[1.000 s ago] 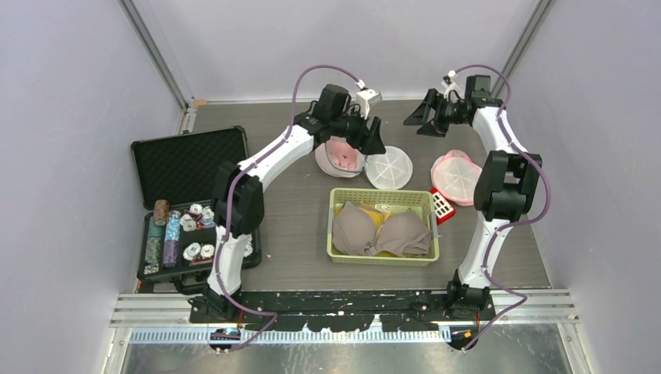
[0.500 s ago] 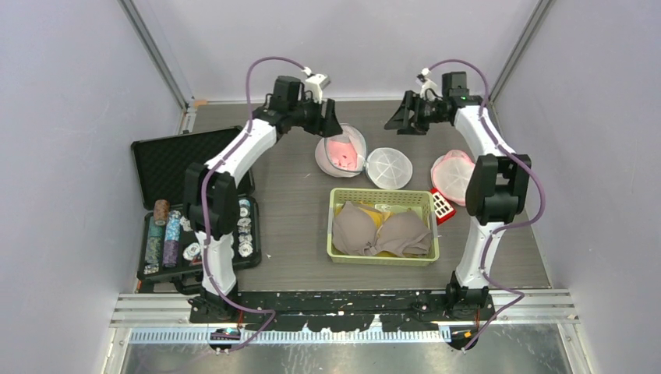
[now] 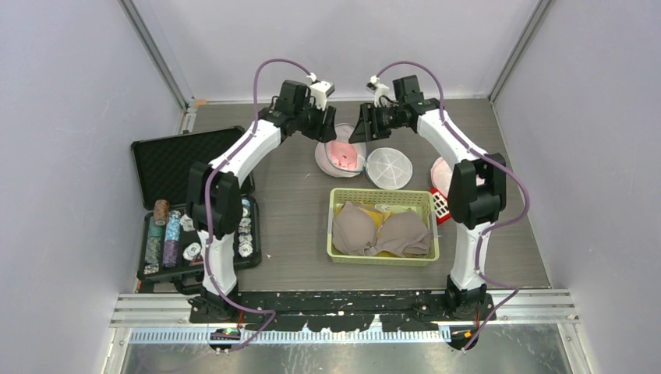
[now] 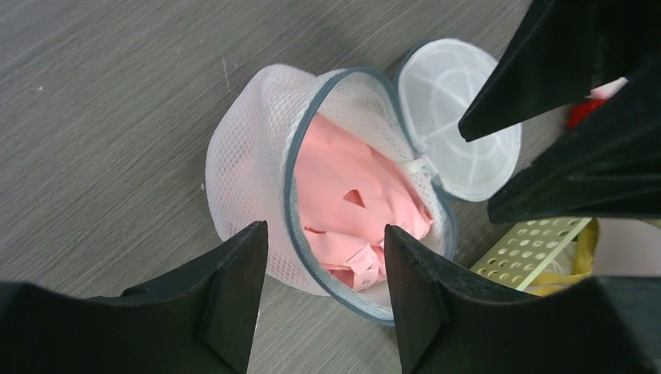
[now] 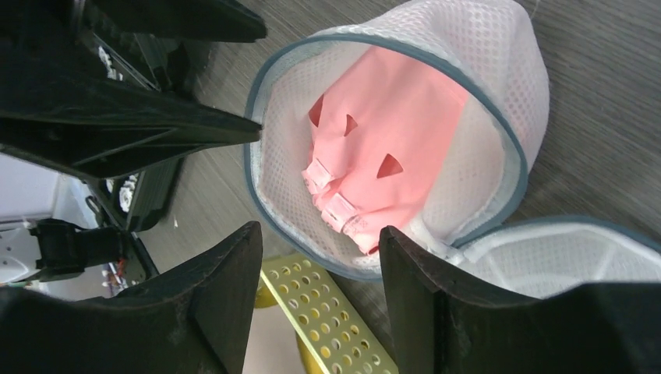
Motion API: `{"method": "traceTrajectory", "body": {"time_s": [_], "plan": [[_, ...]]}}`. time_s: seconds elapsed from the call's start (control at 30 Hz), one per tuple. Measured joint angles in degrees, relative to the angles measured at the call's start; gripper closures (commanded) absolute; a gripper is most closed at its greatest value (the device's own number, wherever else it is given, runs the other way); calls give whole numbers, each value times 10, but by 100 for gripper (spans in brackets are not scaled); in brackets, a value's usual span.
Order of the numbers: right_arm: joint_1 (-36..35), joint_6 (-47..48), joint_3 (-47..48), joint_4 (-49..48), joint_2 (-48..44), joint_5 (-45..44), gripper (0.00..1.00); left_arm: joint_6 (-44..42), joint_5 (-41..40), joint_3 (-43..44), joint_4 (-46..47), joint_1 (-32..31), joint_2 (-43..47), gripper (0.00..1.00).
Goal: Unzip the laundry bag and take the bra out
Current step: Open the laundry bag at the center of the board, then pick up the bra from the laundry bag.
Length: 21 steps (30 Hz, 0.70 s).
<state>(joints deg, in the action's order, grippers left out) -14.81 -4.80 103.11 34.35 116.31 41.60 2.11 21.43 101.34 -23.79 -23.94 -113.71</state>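
Already unzipped: laundry bag (image 4: 249, 179) lies on the worktop (image 4: 117, 117), lid (image 4: 460, 140) flopped open, pink bra (image 4: 351, 195) inside it. My left claw (image 4: 323, 230) and right claw (image 5: 319, 230) hover above, both spread, pinching nothing. Left to do: pull bra out.

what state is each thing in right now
laundry bag, unzipped, lid flap folded back
pink bra, inside the bag, not yet removed
left gripper, open, empty, above the bag
right gripper, open, empty, above the bag
poker chip case, lid open
green basket, holding beige bras
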Motion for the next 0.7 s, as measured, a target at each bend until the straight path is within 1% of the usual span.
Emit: {"method": "traceTrajectory", "body": {"time_s": [0.1,0.27,0.37,0.43,0.7], "plan": [[-19,14,0,-17,7,-12,40,0,-8,6,-9,4,-19,53],[-43,42,-5,-50,27,-30,40,15,-6,6,-15,16,-44,59],[-55,59,-15,-66,41,-41,40,24,-4,6,-14,21,-48,65],[-62,70,-26,-73,50,-50,38,35,-2,6,-14,25,-49,68],[-81,104,-35,-76,86,-67,31,52,15,5,-13,34,-51,73]]}}
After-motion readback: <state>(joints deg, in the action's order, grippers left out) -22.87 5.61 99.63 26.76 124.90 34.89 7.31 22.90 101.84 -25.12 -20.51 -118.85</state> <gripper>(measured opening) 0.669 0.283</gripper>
